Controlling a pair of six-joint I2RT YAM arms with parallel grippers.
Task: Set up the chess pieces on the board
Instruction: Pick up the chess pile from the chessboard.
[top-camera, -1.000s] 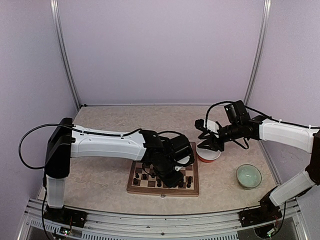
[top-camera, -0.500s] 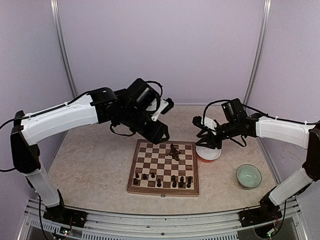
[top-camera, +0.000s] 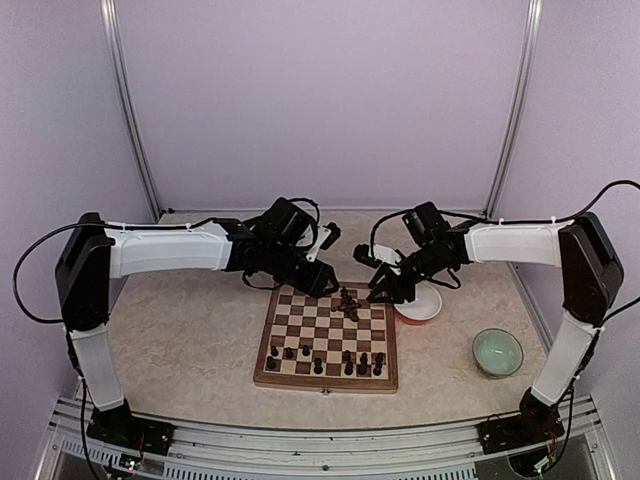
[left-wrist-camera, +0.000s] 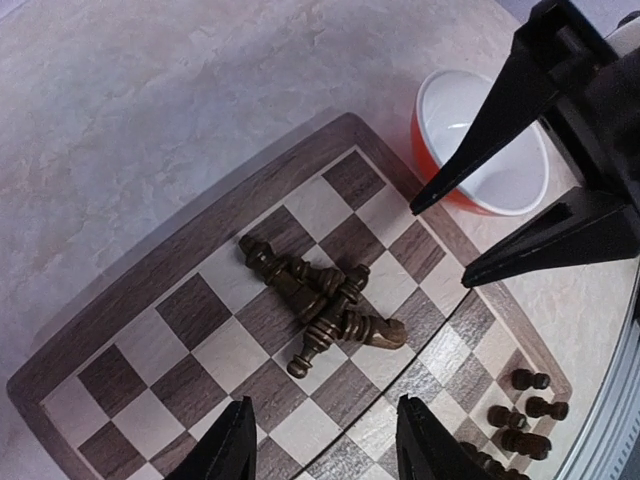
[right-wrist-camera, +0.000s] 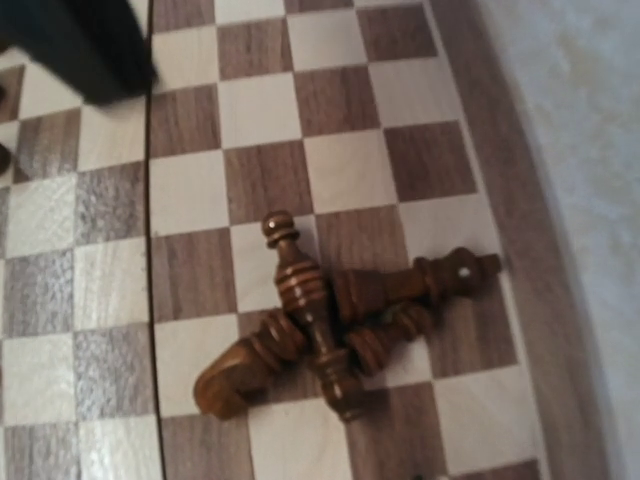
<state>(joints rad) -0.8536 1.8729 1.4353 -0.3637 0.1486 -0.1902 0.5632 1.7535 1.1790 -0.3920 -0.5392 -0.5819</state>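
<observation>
L fingers (left-wrist-camera: 232, 452) spread, empty, over board (top-camera: 325, 384) far edge, R fingers (left-wrist-camera: 485, 135) spread, empty, opposite, pile of pcs (left-wrist-camera: 322, 300) lying between, other pcs (top-camera: 330, 358) upright near edge

Both arms reach inward, left gripper (top-camera: 322, 284) and right gripper (top-camera: 382, 288) parted, empty.

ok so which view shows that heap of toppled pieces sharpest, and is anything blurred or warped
Left wrist: the heap of toppled pieces is crisp, though the board edge bows from lens distortion. Right wrist: closer but slightly soft, with a dark shape out of focus top left. Top external: even, soft light, pieces too tiny for detail.
</observation>
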